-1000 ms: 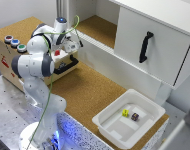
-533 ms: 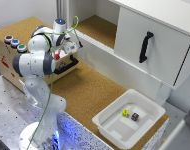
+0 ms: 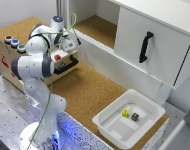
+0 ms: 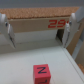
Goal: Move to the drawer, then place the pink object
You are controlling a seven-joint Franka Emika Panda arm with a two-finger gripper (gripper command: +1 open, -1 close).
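Observation:
The pink object (image 4: 41, 72) is a small reddish-pink block with a dark letter on top. It lies on the pale floor of the drawer (image 4: 20, 60), with nothing gripping it. My gripper (image 4: 38, 35) is open above it, its fingers (image 4: 6, 27) spread far wider than the block. In the exterior view the gripper (image 3: 66, 46) hangs over the pulled-out drawer (image 3: 71, 62) of the light wooden box (image 3: 7, 57). The pink object (image 3: 57, 56) shows as a red spot just below the gripper. The drawer's black bar handle (image 3: 65, 68) faces the cork table.
Coloured buttons (image 3: 14, 42) sit on top of the box. A white tray (image 3: 107, 131) at the exterior view's right holds a yellow cube (image 3: 125, 113) and a dark maroon cube (image 3: 135, 116). Behind it is a big white cabinet front (image 3: 162, 35) with a black handle (image 3: 145, 46).

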